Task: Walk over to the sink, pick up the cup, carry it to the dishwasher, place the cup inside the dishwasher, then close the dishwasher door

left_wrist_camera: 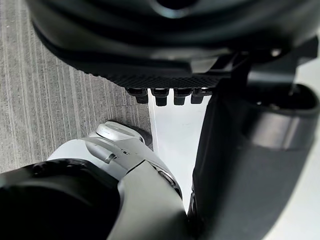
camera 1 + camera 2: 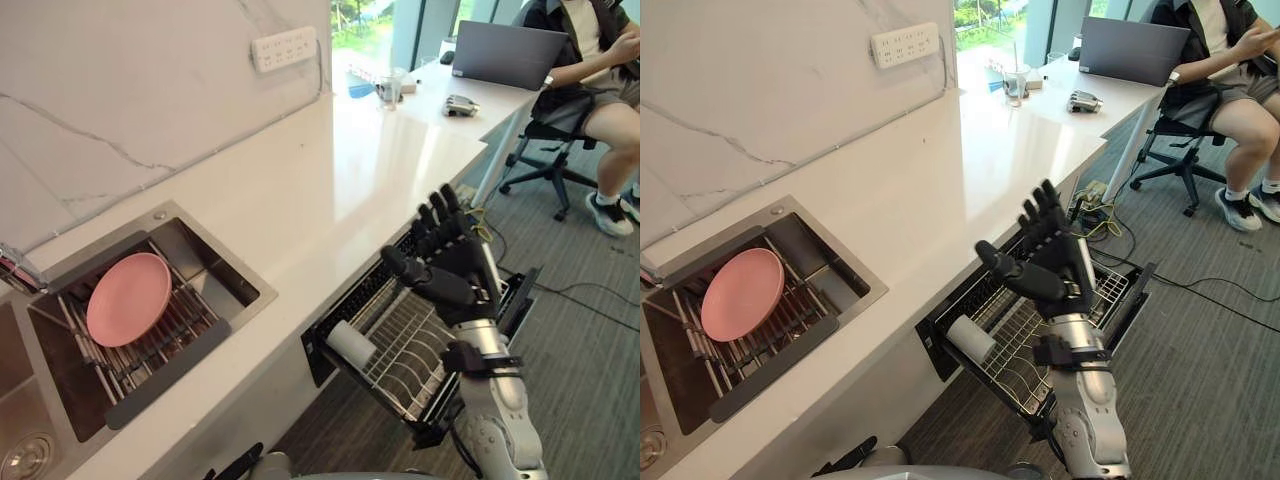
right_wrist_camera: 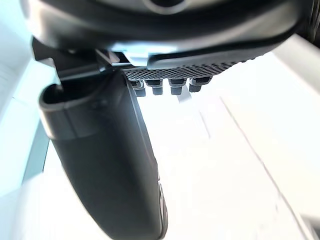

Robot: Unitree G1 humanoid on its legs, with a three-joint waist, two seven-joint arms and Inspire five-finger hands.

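Starting far left: sink [image 2: 222,262], set into white counter [image 2: 330,190]; pink plate [image 2: 128,298] lies tilted on the sink's slatted rack.
Wall behind: white power strip [image 2: 284,48], mounted above counter.
Left hand [image 1: 170,80]: seen in its wrist view over grey carpet, fingers [image 1: 160,97] approx. straight, thumb apart, holding nothing.
Dishwasher [image 2: 316,352]: below counter edge, pulled open, wire rack [image 2: 405,345] exposed.
Cup [image 2: 350,343]: white, lying on its side at the rack's left end, inside the dishwasher, not touched by either hand.
Right hand [image 2: 458,268]: raised above the rack's right part, fingers spread and upright, thumb out to the side, empty; well apart from cup.
Far right, background: glass mug [image 2: 388,90] and grey laptop [image 2: 505,55] on desk; person [image 2: 600,60] seated on office chair [image 2: 545,160].
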